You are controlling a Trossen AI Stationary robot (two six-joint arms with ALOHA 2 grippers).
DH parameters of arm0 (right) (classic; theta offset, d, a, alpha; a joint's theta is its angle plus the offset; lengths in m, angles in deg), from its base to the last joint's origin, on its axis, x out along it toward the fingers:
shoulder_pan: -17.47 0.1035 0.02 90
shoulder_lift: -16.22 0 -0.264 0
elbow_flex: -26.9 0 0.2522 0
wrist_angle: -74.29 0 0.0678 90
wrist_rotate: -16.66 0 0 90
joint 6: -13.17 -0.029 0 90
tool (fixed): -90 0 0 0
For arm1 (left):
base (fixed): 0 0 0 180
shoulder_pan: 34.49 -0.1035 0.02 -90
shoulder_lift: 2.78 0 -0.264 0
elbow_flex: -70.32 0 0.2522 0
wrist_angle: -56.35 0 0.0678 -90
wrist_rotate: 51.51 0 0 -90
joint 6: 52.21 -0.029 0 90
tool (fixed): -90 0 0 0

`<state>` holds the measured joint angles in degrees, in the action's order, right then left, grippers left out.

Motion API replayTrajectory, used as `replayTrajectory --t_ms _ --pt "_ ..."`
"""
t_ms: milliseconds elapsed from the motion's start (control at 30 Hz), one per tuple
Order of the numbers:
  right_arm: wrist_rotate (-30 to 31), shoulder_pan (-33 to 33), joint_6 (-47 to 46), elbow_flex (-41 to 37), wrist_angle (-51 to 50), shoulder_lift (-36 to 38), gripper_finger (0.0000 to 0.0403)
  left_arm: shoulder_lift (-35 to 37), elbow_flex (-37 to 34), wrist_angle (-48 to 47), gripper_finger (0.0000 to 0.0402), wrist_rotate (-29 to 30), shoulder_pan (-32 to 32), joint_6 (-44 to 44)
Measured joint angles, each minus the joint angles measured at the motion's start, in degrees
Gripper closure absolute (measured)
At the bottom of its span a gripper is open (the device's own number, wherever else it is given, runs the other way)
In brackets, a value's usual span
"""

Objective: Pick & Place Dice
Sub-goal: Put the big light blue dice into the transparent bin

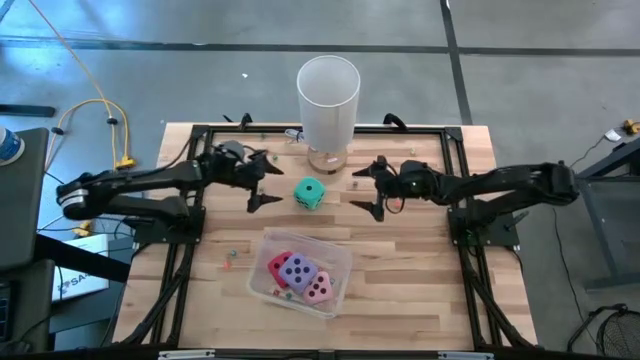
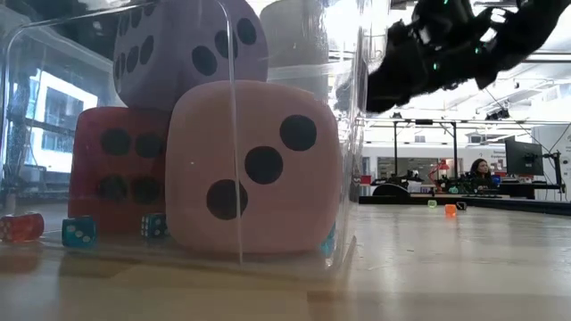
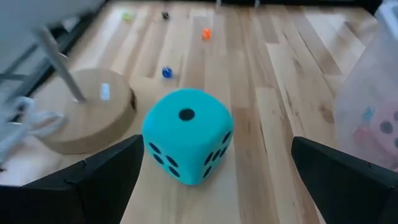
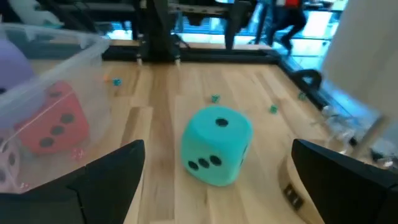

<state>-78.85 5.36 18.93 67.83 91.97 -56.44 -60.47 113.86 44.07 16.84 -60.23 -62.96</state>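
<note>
- Grippers first: your left gripper (image 1: 262, 178) sits left of the teal-green die (image 1: 309, 193), fingers spread wide and grasping nothing.
- The teal-green die rests on the wooden table (image 1: 410, 270) between your two grippers, touching neither, with the white cylinder (image 1: 327, 98) just beyond it.
- Nearer you, the clear bin (image 1: 338, 262) holds the red die (image 1: 277, 266), purple die (image 1: 297, 270) and pink die (image 1: 319, 288).
- Your right gripper (image 1: 374, 187) sits right of the teal-green die, equally spread and empty.

White cylinder (image 1: 328, 100), clear bin (image 1: 338, 262), beads (image 1: 228, 265)
</note>
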Motion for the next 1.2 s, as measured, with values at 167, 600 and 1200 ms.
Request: replayTrajectory --t_ms 167,600,1200 --pt "-5.0 -3.0 2.1 -0.6 2.1 -7.0 0.0007 -8.5 0.0 5.2 0.0002 0.1 0.0 -4.3" --pt "-17.1 -10.1 1.8 -0.6 27.7 -25.2 0.0007 -20.5 0.0 14.1 0.0002 0.4 -1.3 -7.4" --pt "-16.1 -9.4 2.0 1.0 34.7 -30.9 0.0007 -23.3 0.0 15.8 0.0002 6.0 -2.4 -9.5"
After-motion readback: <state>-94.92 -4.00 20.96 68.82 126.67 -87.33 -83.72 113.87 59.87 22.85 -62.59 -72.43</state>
